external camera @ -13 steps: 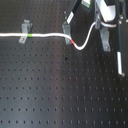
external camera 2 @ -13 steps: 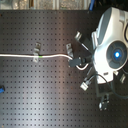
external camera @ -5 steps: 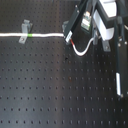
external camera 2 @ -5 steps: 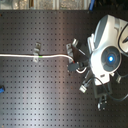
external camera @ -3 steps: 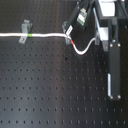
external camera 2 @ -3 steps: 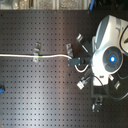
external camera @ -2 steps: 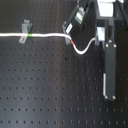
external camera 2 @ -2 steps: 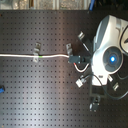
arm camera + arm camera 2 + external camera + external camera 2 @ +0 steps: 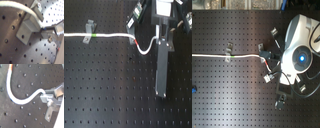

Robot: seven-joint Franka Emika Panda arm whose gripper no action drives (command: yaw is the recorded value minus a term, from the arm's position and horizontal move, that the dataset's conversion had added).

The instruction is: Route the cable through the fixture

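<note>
While I count from the first exterior view, I see one cable (image 9: pixel 114 36) lying across the perforated worktop (image 9: pixel 109 90), three small clip fixtures, one (image 9: pixel 87 31) by the green band (image 9: pixel 95 35), another (image 9: pixel 131 26) near the red band (image 9: pixel 137 44) and a third partly hidden behind my claw. My claw (image 9: pixel 45 95) appears clamped on the cable's free end, though the wrist views are blurry. Compared with a moment ago, the arm has shifted toward the first exterior view's left.

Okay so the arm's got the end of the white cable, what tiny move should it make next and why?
Probably keep the grip and carry the cable end toward the next clip. The gripper pinches the cord some way past its red band, and the cord already runs through two clips, sagging beyond the second.
</note>
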